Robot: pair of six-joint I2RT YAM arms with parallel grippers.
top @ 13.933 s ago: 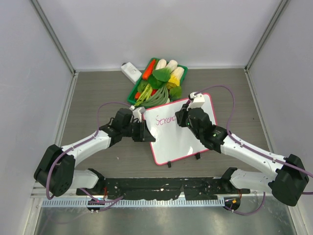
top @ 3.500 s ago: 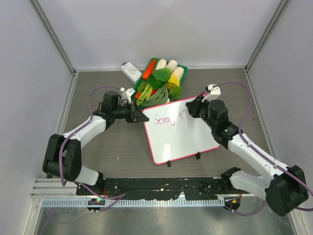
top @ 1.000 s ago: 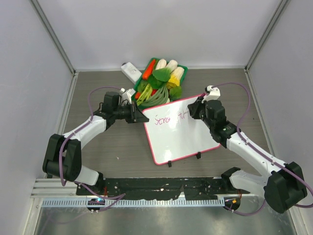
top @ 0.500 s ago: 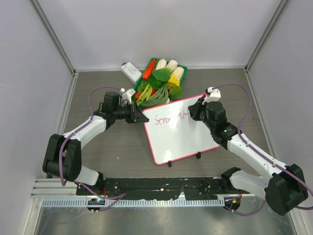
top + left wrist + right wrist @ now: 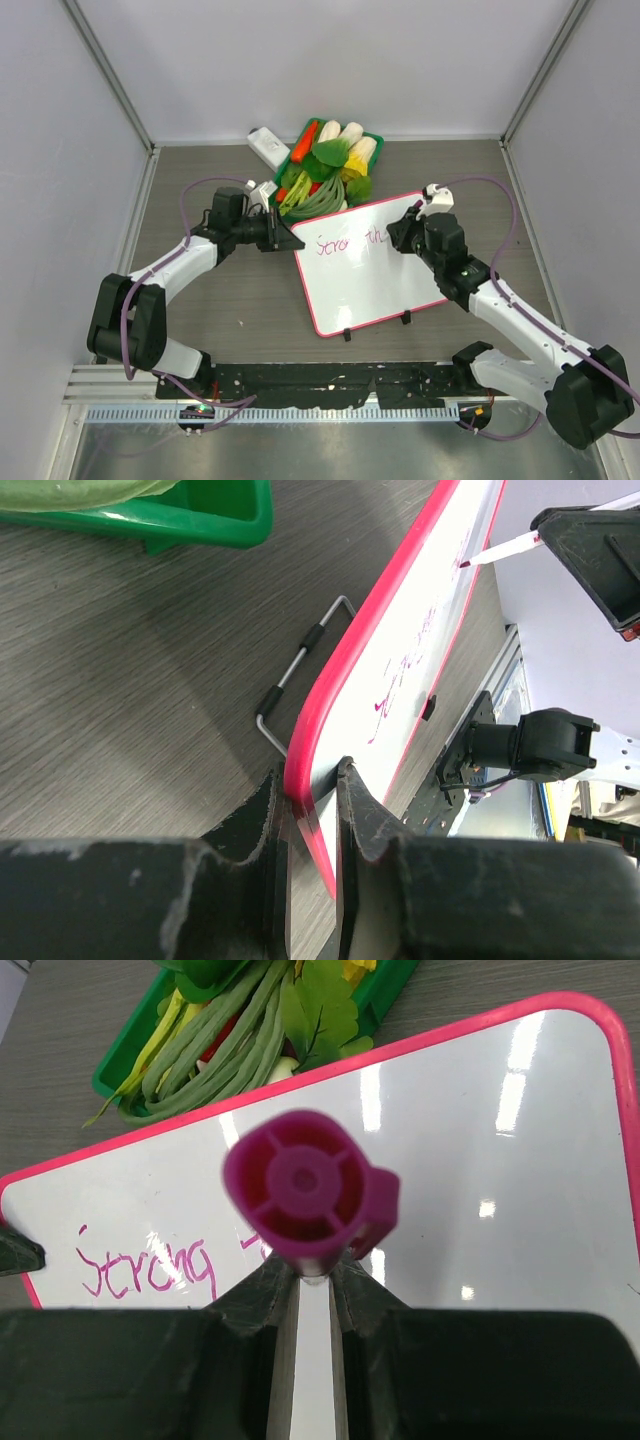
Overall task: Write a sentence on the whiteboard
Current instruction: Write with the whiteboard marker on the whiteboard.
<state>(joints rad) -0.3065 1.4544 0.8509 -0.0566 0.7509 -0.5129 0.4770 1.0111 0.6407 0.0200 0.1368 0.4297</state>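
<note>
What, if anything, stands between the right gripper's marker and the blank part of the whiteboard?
Nothing visible. The marker in the right gripper stands at the whiteboard, just past the magenta writing, and the white area beyond is bare. The vegetable basket lies off the far edge.

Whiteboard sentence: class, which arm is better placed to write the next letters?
Right. The right gripper holds the magenta marker, tip at the whiteboard beside the unfinished sentence. The left gripper is clamped on the board's edge.
</note>
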